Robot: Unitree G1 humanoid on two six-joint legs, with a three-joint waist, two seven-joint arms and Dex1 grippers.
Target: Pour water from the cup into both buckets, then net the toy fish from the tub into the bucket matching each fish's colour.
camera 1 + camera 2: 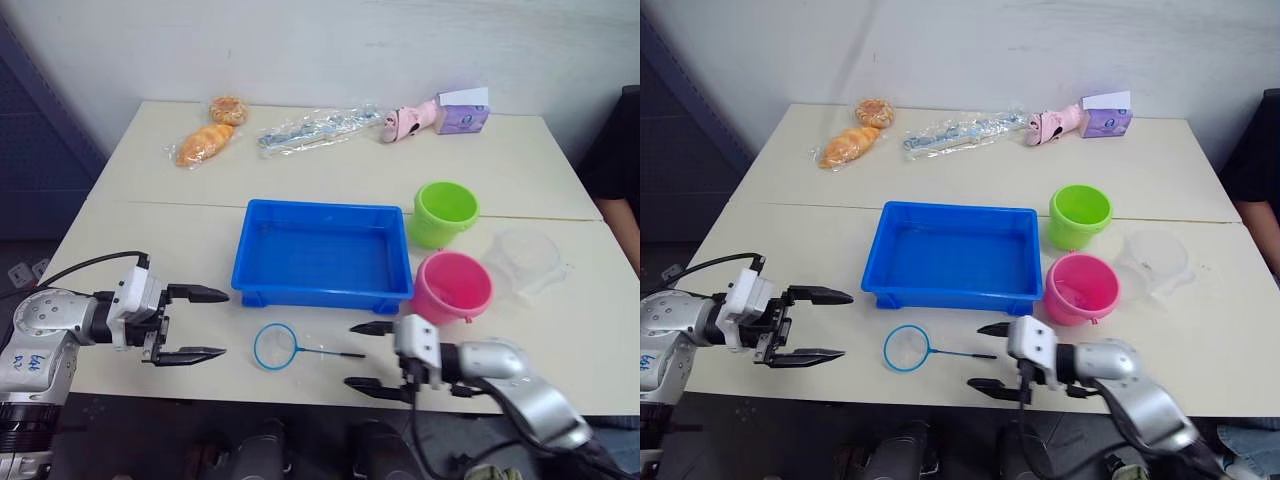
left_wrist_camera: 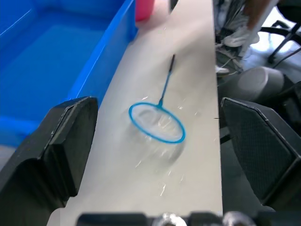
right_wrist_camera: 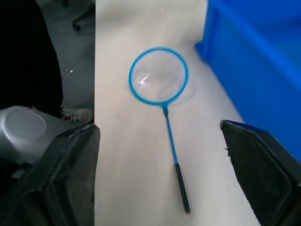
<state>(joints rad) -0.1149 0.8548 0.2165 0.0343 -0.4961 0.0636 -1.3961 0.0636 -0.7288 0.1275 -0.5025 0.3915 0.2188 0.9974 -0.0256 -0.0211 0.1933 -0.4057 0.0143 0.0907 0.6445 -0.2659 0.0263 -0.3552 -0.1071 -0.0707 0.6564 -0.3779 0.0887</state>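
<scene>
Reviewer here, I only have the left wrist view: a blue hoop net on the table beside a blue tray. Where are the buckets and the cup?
Observer: The pink bucket stands just off the tub's near right corner, and the green bucket stands behind it.
Operator: And the cup?
Observer: The clear cup sits upright on the table, right of both buckets.
Operator: Is anything holding the net?
Observer: No. The net lies flat in front of the tub, its handle pointing toward the right end effector, which is open and not touching it.
Operator: And the left end effector?
Observer: The left end effector is open too, left of the hoop.
</scene>
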